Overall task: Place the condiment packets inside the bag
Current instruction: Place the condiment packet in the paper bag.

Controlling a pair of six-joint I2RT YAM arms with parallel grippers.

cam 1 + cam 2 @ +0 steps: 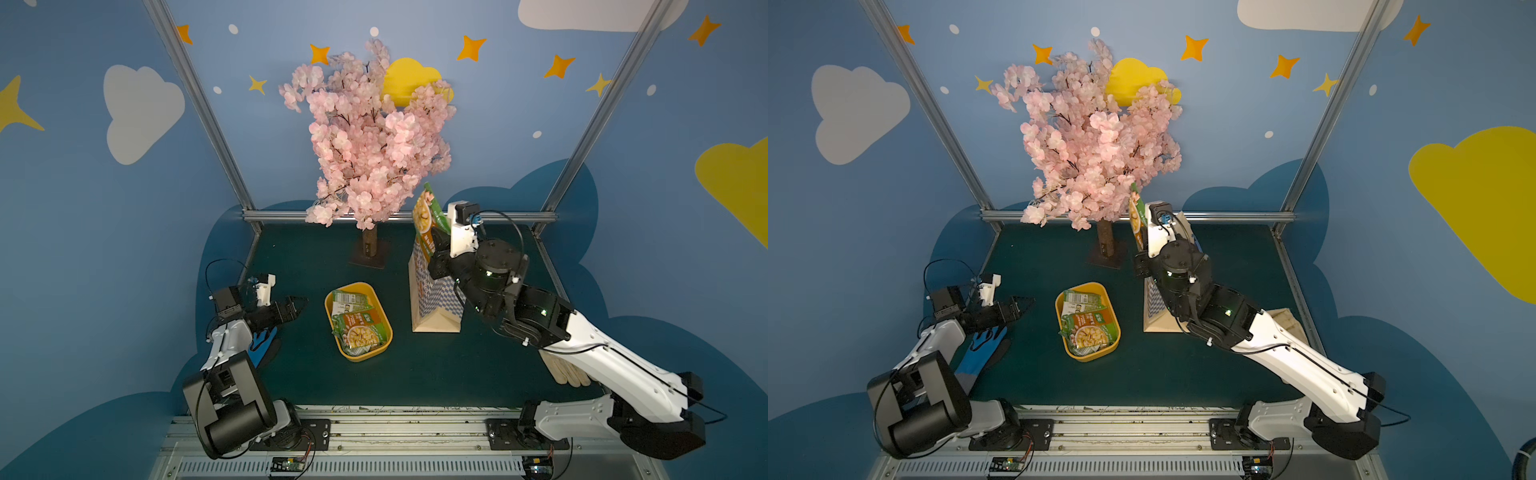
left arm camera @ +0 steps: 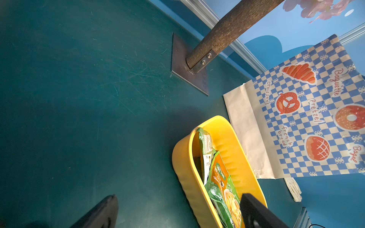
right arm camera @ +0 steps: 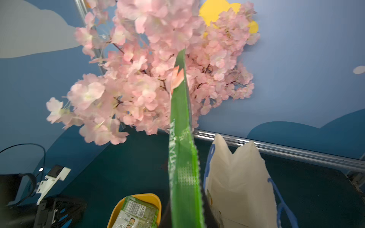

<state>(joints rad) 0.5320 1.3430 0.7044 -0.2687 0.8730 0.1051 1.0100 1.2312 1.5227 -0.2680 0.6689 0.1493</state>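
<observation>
place: staged robot-recording booth | evidence: aluminium frame posts (image 1: 203, 108); blue walls (image 1: 83, 208) painted with clouds and stars; artificial blossom tree (image 1: 374, 137); robot mounting rail (image 1: 407, 432)

The blue walls (image 1: 270, 145) are painted with white and yellow clouds (image 1: 141, 112) and orange stars (image 1: 471, 48). A dark green tabletop (image 1: 316, 382) is framed by aluminium posts (image 1: 200, 108) and a back rail (image 1: 278, 216). A pink artificial cherry-blossom tree (image 1: 370, 137) is mounted on a metal base plate (image 1: 378, 262) near the back.

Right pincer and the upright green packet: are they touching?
Touching. The right wrist view shows the packet rising edge-on from inside the shut right pincer; both top views show it held upright near the top of the bag.
</observation>
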